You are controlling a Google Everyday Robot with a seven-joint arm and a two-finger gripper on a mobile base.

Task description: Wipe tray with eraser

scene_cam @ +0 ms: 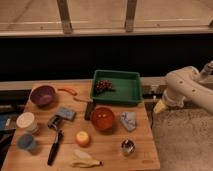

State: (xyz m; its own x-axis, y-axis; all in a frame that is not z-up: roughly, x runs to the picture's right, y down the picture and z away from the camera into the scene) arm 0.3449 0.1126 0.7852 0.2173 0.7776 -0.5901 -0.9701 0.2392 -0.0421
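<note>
My hand (161, 106) hangs off the right side of the desk (106, 149), close to the near right corner of the tray (125, 88). I cannot tell if it is apart or together. I see nothing in it, so I think the job has not begun.

The tray is green and sits at the far side of the desk, a bit to the right. A bunch of dark grapes (103, 86) lies in its left part. The right part is bare, so wiping should be easy there. I think the grapes may get in the way on the left.

The eraser (89, 110) is a small dark block. It lies flat on the desk, just near of the tray's left corner. The red bowl (103, 119) sits right beside it on the right. I think I need to come down from above and pinch its thin sides. The bowl is so close that I could bump it.

I must not mix it up with the blue block (65, 113) a little to its left, or the long black tool (54, 147) nearer still.

My arm (187, 85) comes in from the right, so I think I must reach left, past the bowl, to get the eraser first.
</note>
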